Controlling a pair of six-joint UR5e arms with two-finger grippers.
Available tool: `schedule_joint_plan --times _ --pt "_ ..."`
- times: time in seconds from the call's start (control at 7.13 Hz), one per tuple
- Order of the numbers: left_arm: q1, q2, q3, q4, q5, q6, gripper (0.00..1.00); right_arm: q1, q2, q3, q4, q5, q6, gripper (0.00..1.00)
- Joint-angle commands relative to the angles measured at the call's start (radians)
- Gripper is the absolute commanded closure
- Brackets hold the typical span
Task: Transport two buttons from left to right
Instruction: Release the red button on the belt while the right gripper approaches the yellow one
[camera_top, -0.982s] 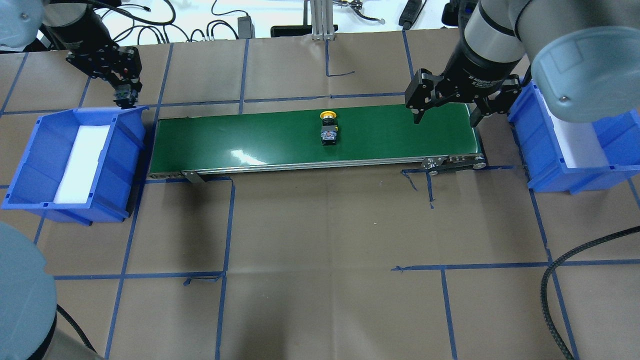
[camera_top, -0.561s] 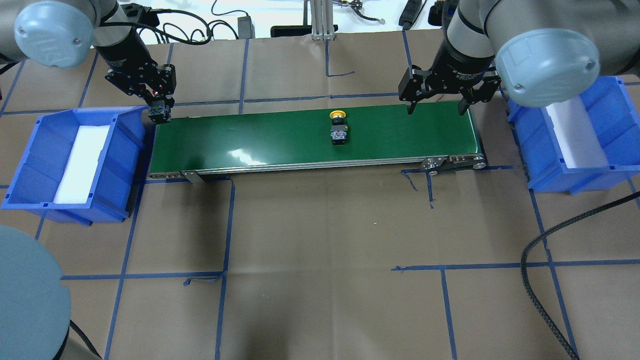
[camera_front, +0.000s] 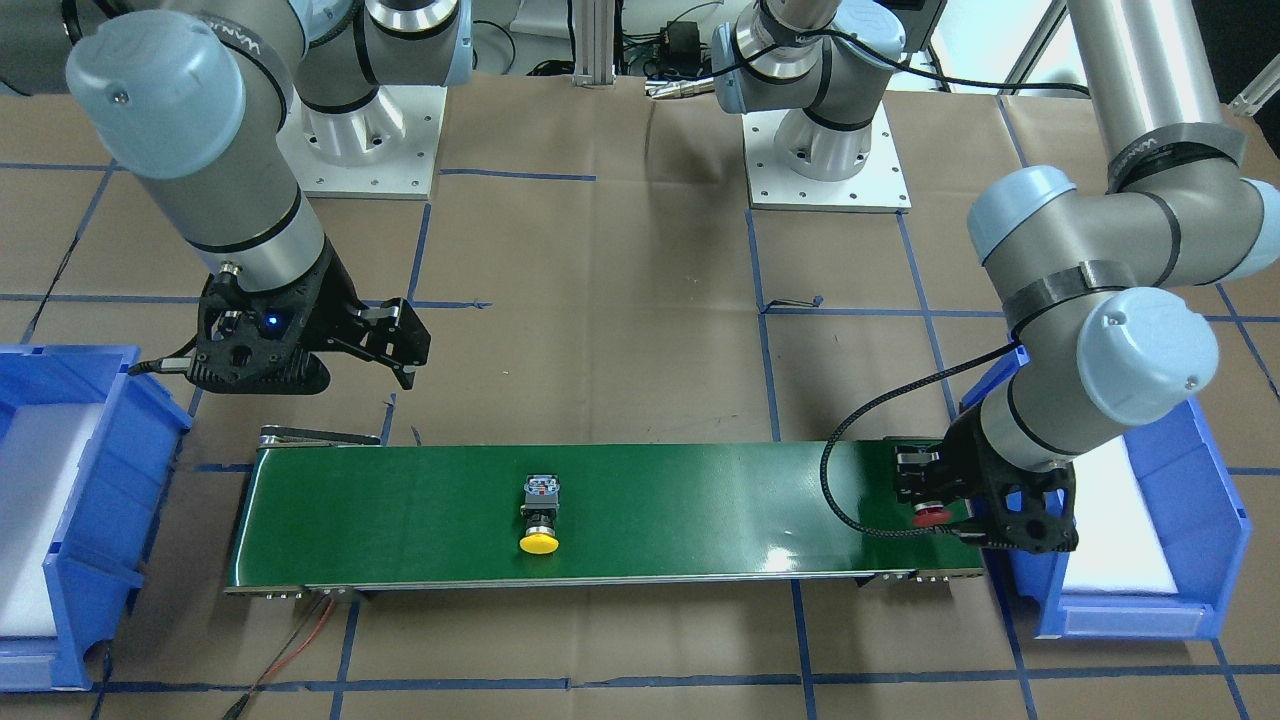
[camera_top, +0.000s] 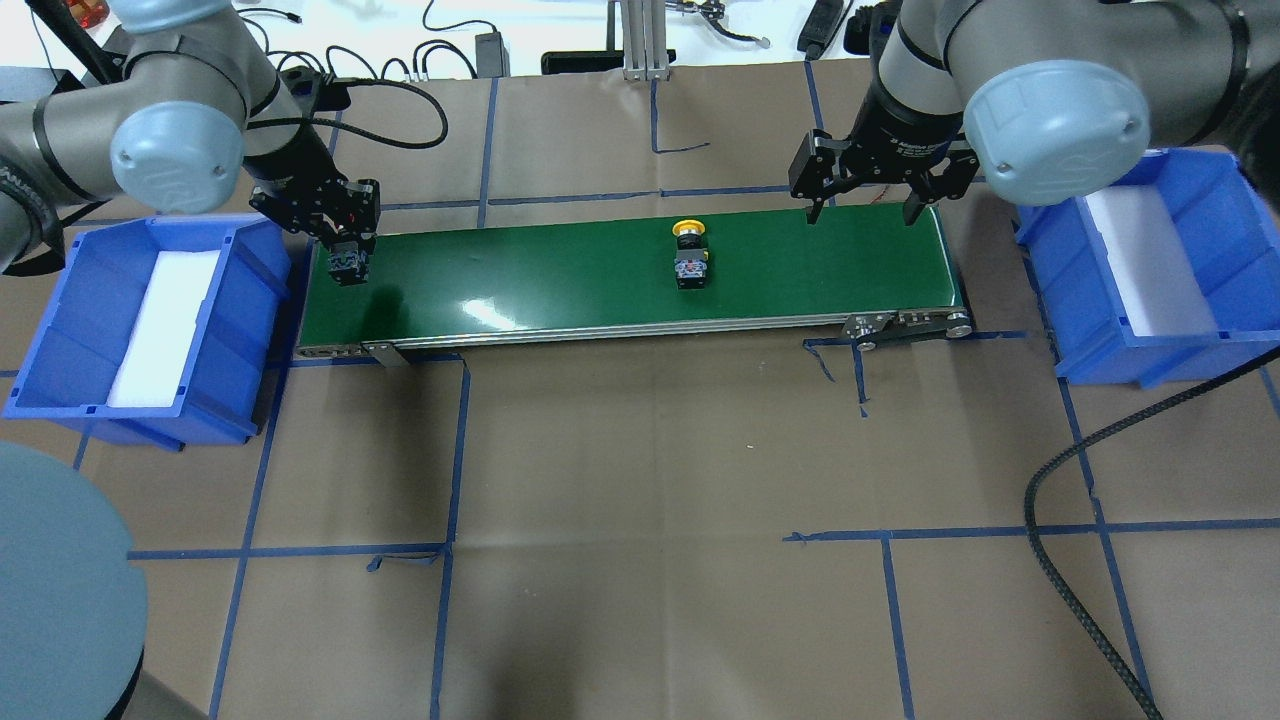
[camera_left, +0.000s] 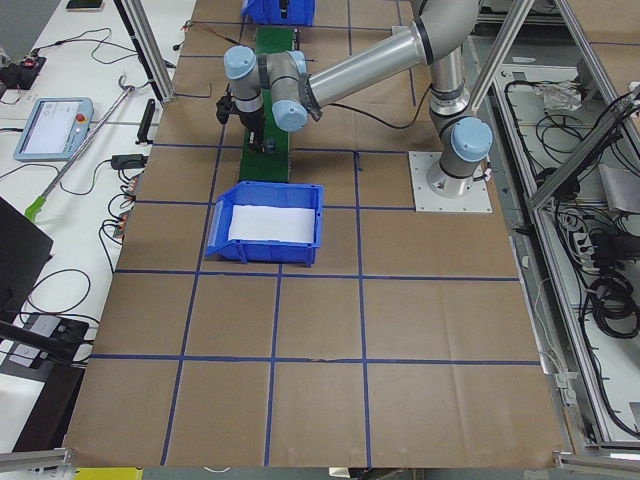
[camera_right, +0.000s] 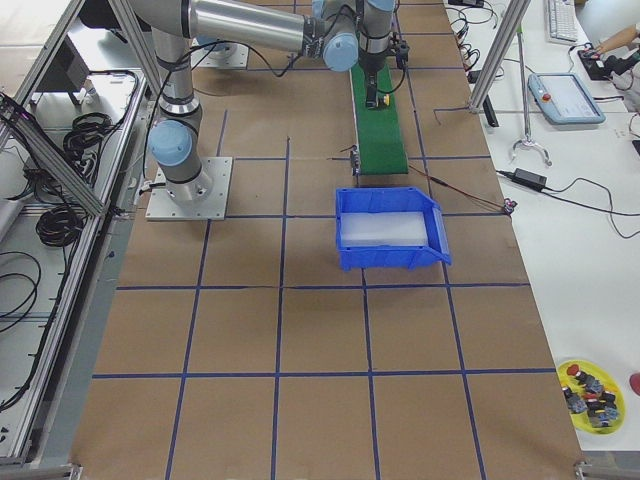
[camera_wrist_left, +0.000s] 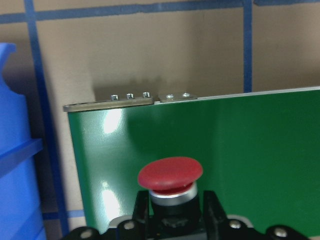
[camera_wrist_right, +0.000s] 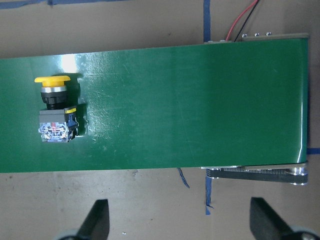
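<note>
The red button (camera_wrist_left: 170, 174) is gripped in my left gripper (camera_top: 346, 258), low over the left end of the green conveyor belt (camera_top: 540, 275). It also shows in the front-facing view (camera_front: 932, 516). I cannot tell whether it touches the belt. The yellow button (camera_top: 690, 256) lies on its side on the belt, right of the middle, cap toward the far edge. It also shows in the right wrist view (camera_wrist_right: 55, 107). My right gripper (camera_top: 863, 212) is open and empty above the belt's far edge near its right end, to the right of the yellow button.
A blue bin (camera_top: 255, 300) with white foam stands at the belt's left end. A second blue bin (camera_top: 1150, 350) stands at its right end. A black cable (camera_top: 1060, 560) loops over the paper at front right. Blue tape lines cross the brown table.
My left gripper has carried the red button right, from over the left bin's edge to over the belt's left end. The yellow button has ridden right. My right gripper has shifted left and back.
</note>
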Motion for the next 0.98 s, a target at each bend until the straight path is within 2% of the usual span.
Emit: schedule_joint_plan --times 0.0,0.14,0.28,0.42,0.56,0.84 --pt "-0.002 -0.013 -0.034 0.053 0.019 0.003 0.89 0.0 0.041 -0.001 -0.064 -0.004 -0.001 0.0" --pt "-0.002 -0.015 -0.034 0.056 0.019 0.003 0.88 0.0 0.043 -0.002 -0.065 -0.004 -0.001 0.0" --pt "-0.002 -0.015 -0.034 0.056 0.019 0.001 0.75 0.0 0.043 -0.001 -0.065 -0.004 -0.001 0.0" --pt "-0.002 -0.015 -0.032 0.059 0.017 -0.003 0.14 0.0 0.042 -0.001 -0.065 -0.004 -0.001 0.0" --pt "-0.004 -0.013 -0.012 0.065 0.017 -0.005 0.0 0.0 0.042 -0.001 -0.065 -0.004 -0.003 0.0" --pt "-0.007 -0.001 0.04 0.049 0.016 -0.003 0.0 -0.002 0.029 -0.001 -0.062 -0.003 -0.003 0.0"
